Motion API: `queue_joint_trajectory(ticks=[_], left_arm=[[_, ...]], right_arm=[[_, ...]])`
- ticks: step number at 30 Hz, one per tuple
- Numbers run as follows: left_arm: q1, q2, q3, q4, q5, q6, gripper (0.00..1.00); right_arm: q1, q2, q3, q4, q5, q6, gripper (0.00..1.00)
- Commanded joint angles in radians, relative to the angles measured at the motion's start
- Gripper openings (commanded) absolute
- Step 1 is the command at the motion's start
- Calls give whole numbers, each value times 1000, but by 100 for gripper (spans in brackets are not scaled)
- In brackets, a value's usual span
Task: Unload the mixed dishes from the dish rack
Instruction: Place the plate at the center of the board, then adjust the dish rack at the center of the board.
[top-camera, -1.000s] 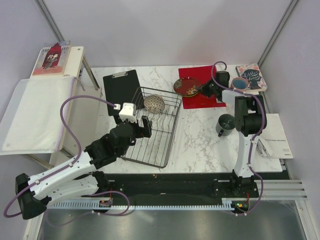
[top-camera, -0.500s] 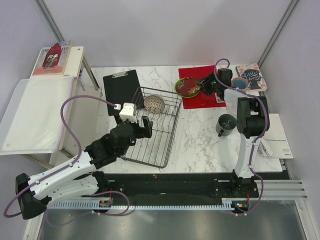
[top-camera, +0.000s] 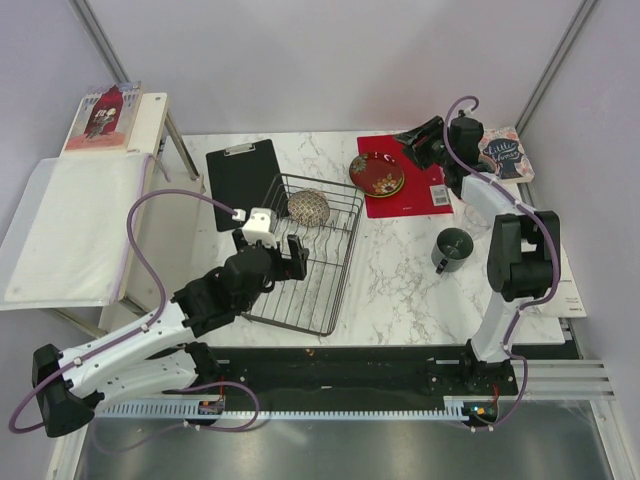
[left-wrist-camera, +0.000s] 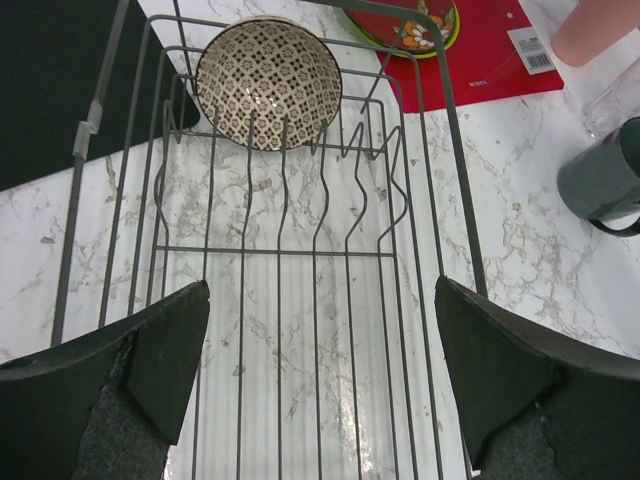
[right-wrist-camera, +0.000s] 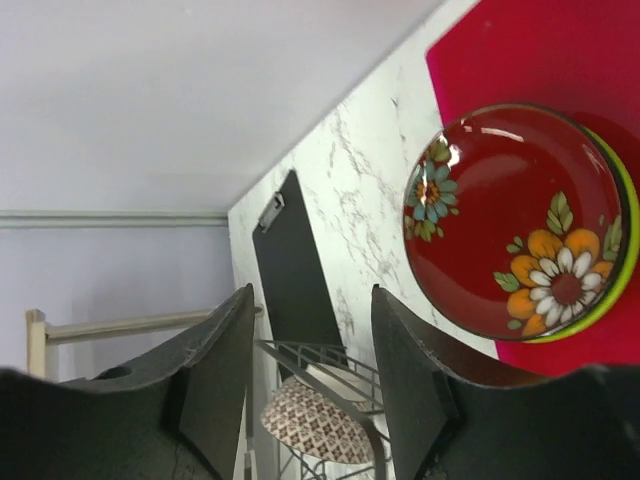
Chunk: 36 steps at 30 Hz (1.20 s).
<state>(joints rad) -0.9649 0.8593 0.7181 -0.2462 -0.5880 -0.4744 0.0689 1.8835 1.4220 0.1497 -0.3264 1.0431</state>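
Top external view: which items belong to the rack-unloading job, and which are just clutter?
Job:
dish rack
beige bowl, the only dish in the rack
dark red plate stacked on lime-green plate
grey mug
pink cup

Clutter:
black clipboard
book
booklet on the side stand
papers at right

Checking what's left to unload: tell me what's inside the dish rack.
Only the patterned bowl, tilted up at the far end of the rack. Otherwise bare wires; the left gripper hides the near left part.

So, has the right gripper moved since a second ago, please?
Yes: the right gripper rose nearly straight up above the flat red mat.
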Motion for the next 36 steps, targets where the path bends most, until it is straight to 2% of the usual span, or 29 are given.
queue_joint_trajectory(ticks=[1,5,8,12,16,20,26,31,36], left_arm=[[3,-2,12,-4,28,-64,99],[3,0,7,-13,30,-46,99],[3,49,29,-54,21,-33,99],[3,173,98,-166,-30,-49,99],[2,233,119,-222,-22,-67,99],[3,186,87,-226,-73,-113,99],[3,201,90,-237,-59,-115,99],[3,192,67,-251,-36,-170,99],[3,136,49,-228,-39,-207,99]], right_arm=[[2,49,-63,1,-20,-6,56],[17,25,-110,71,-36,8,54],[54,-64,-167,134,-45,18,53],[159,-286,-277,165,-16,9,54],[278,-455,-307,-7,107,-156,55],[367,-559,-314,-273,252,-320,56],[431,-632,-432,-481,427,-393,57],[457,-635,-558,-469,405,-391,57],[480,-609,-584,-401,363,-376,58]])
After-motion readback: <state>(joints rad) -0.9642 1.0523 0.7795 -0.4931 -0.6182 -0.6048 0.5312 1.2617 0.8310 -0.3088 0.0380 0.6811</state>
